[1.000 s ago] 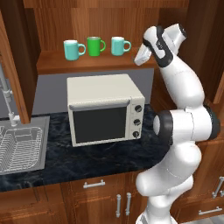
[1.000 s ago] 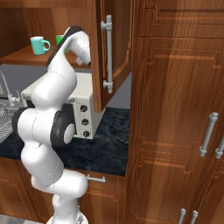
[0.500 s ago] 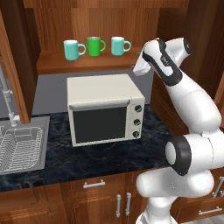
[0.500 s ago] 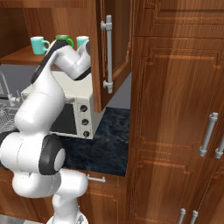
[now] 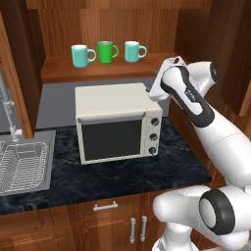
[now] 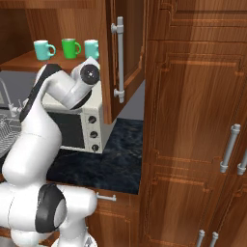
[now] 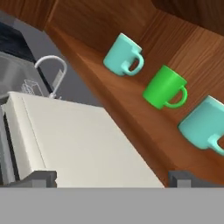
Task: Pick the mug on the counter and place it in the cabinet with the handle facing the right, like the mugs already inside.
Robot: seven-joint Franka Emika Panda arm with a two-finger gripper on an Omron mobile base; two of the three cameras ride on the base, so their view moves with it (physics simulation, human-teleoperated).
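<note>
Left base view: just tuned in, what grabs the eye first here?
Three mugs in a row on the cabinet shelf: the teal mug at left, the bright green mug in the middle, the pale aqua mug at right, all handles pointing right. Below them a cream toaster oven sits on the black counter, the gripper beside its top right corner.

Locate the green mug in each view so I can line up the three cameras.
Left base view: green mug sits upper centre on the cabinet shelf, middle of three mugs.
Right base view: upper left, again the middle mug.
Hand view: right of centre, tilted with the camera, between the two teal mugs.
Shared landmark: the white oven directly below the shelf.
</note>
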